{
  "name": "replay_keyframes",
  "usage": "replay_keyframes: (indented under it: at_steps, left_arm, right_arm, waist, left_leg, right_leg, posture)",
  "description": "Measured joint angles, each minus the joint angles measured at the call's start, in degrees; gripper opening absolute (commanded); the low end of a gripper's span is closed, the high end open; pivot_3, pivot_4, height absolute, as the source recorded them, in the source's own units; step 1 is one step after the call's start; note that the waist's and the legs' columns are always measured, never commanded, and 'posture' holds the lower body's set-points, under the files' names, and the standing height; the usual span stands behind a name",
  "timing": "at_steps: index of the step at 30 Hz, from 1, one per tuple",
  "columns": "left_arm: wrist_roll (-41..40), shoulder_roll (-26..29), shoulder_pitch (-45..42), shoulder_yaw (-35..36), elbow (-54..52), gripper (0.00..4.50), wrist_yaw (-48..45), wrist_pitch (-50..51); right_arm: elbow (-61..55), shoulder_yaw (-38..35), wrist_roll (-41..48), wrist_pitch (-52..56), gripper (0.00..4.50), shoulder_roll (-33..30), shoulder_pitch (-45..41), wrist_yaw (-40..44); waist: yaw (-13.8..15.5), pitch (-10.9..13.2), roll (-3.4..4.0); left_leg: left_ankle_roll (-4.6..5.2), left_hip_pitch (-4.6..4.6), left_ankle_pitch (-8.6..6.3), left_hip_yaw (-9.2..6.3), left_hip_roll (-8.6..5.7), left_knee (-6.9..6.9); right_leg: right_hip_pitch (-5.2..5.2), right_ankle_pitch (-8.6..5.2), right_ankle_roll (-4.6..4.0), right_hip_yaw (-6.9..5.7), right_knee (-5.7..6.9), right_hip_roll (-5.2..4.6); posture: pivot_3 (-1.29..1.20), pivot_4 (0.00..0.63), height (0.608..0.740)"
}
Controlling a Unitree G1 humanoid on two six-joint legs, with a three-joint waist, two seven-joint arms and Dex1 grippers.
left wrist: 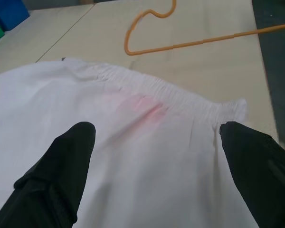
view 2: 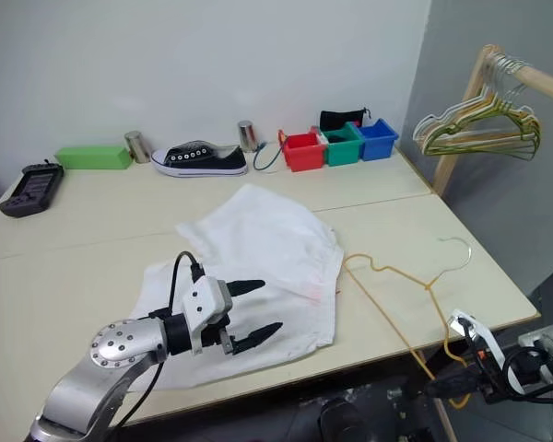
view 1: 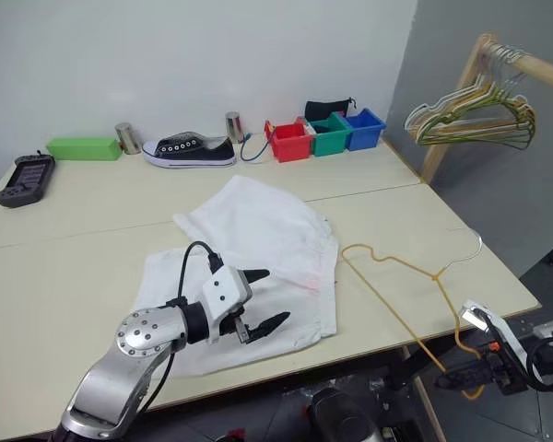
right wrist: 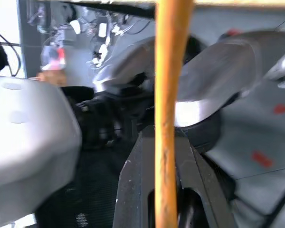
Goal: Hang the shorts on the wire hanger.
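Observation:
The white shorts [view 1: 258, 244] lie spread flat on the table, their gathered waistband [left wrist: 180, 97] turned toward the wire hanger. My left gripper [view 1: 275, 296] hovers open just above the near part of the shorts, its black fingers [left wrist: 69, 156] wide apart with nothing between them. The thin yellow-orange wire hanger [left wrist: 190, 45] lies on the table to the right of the shorts, and its near corner hangs over the front edge. My right gripper [right wrist: 165, 142] is shut on that wire, below the table's front right edge [view 1: 453, 378].
Along the back of the table stand a black sneaker [view 1: 189, 150], red, green and blue bins [view 1: 288, 141], a green box [view 1: 83, 147], metal cans and a black controller [view 1: 26, 178]. A wooden rack with a bunch of hangers [view 1: 475, 115] stands at the right.

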Motion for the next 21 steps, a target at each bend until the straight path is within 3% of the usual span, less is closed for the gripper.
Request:
replay_keyframes:
  at_steps: [7, 15, 21]
  left_arm:
    - [-0.41, 0.78, 0.62, 0.01, -1.35, 4.44, -0.03, 0.45]
    - [-0.56, 1.25, 0.63, 0.03, -2.0, 4.44, -0.03, 0.61]
    - [-0.61, 1.32, 0.88, 0.03, -2.16, 4.44, -0.05, 0.6]
  right_arm:
    - [1.44, -1.4, 4.75, 6.61, 0.0, 3.56, -0.04, -5.29]
    - [1.22, -3.76, 8.37, 8.69, 0.0, 4.59, 0.96, -9.46]
    - [1.38, -6.65, 10.72, 8.24, 0.0, 1.22, 4.56, -9.58]
  waist:
    - [3.25, 0.18, 0.31]
    - [6.69, 0.24, 0.4]
    - [8.01, 0.29, 0.45]
  left_leg:
    - [0.6, -0.32, -0.12, 0.15, 0.04, -0.07]
    - [0.62, -0.34, -0.47, 0.31, 0.1, -0.05]
    - [0.61, -0.34, -0.47, 0.34, 0.1, -0.04]
  right_leg:
    - [-0.27, -0.07, 0.1, 0.14, 0.33, 0.3]
    - [-0.29, -0.32, 0.08, 0.28, 0.26, 0.37]
    - [-0.58, -0.32, 0.07, 0.29, 0.26, 0.35]
  posture:
    - [-0.25, 0.101, 0.74]
    - [-0.25, 0.1, 0.74]
    - [-0.26, 0.099, 0.74]
